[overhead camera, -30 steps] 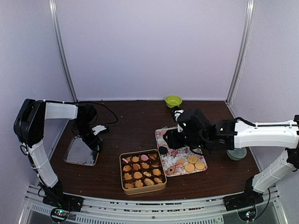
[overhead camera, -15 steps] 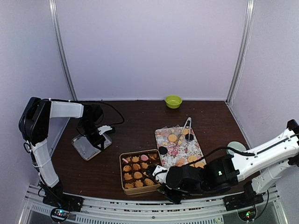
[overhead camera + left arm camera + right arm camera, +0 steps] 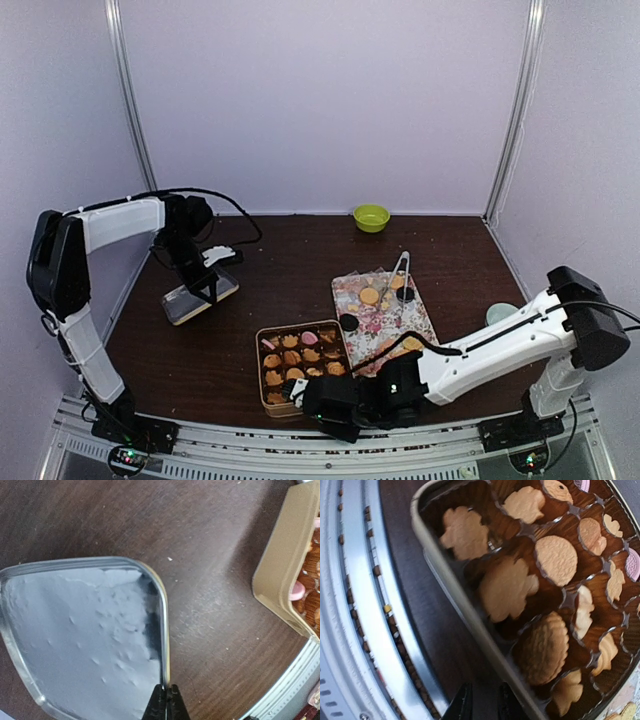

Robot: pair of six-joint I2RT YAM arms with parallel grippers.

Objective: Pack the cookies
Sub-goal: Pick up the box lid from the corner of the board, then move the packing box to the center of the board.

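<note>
Scalloped tan cookies point(image 3: 506, 587), rounded gold tin point(image 3: 436, 565); dimpled silver lid point(image 3: 85, 640).

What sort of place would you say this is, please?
Most likely a robotics lab test cell: plain lilac panel walls and metal posts enclose a dark table, two robot arms stand on an aluminium rail at its near edge, and a cookie tin sits staged there.

— What's the room like?
— Pale lavender walls point(image 3: 320, 100) on 3 sides, 2 metal poles point(image 3: 130, 110) in the back corners.
— And underneath?
— A dark brown wooden table point(image 3: 290, 260), an aluminium rail point(image 3: 220, 438) along the bottom edge.
</note>
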